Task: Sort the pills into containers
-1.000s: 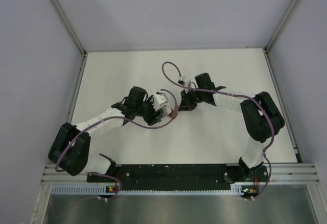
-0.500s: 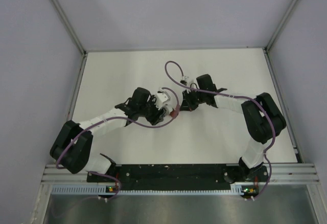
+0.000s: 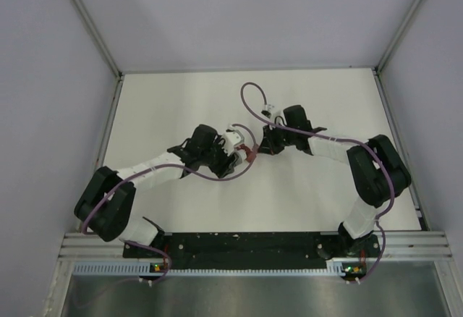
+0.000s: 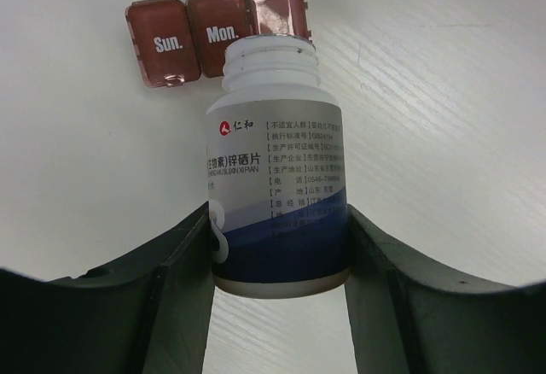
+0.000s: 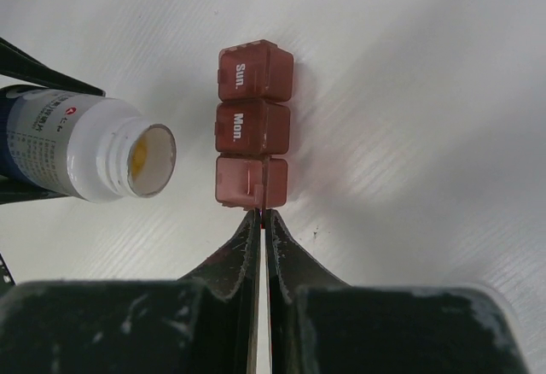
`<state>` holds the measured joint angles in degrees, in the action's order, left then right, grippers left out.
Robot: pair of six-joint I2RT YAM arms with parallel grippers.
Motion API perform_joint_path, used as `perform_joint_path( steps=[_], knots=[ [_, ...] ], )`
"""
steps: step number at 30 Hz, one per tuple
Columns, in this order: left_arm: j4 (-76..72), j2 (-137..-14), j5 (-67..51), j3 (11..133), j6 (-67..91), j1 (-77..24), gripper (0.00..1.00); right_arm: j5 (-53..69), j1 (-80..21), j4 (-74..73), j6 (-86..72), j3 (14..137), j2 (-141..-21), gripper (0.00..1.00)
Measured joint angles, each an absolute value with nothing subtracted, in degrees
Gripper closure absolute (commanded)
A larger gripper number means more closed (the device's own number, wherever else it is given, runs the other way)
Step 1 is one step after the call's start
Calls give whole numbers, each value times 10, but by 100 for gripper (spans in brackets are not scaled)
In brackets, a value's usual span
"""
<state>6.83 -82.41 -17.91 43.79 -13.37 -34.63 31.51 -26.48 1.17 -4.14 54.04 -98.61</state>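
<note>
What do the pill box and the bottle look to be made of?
Pill box: likely translucent red-brown plastic, fairly glossy; light shows through its walls, and the day names are printed in white. Bottle: probably opaque white plastic with a moulded threaded neck, wrapped in a printed label, paper or film unclear.

- A red-brown pill box (image 5: pixel 253 126) made of three little joined boxes sits on the white table (image 5: pixel 409 92).
- Two lids say "Sun." and "Mon."
- The right gripper (image 5: pixel 260 213) is squeezed tight on a thin red bit of the nearest box.
- A white bottle (image 5: pixel 85 152) is tipped sideways on the left, its mouth open, with yellow inside.
</note>
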Motion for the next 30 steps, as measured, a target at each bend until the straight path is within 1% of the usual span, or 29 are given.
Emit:
perform_joint_path(
  steps=[15, 19, 23, 30],
  knots=[
    [69, -858, -170, 480, -118, -365, 100, 305, -257, 24, -52, 532, -983, 100],
    [69, -859, -170, 481, -118, -366, 100, 304, -251, 25, -53, 532, -983, 100],
    [69, -859, -170, 481, -118, -366, 100, 300, -250, 25, -56, 532, -983, 98],
    [69, -862, -169, 482, -118, -367, 100, 293, -249, 25, -58, 532, -983, 98]
  ],
)
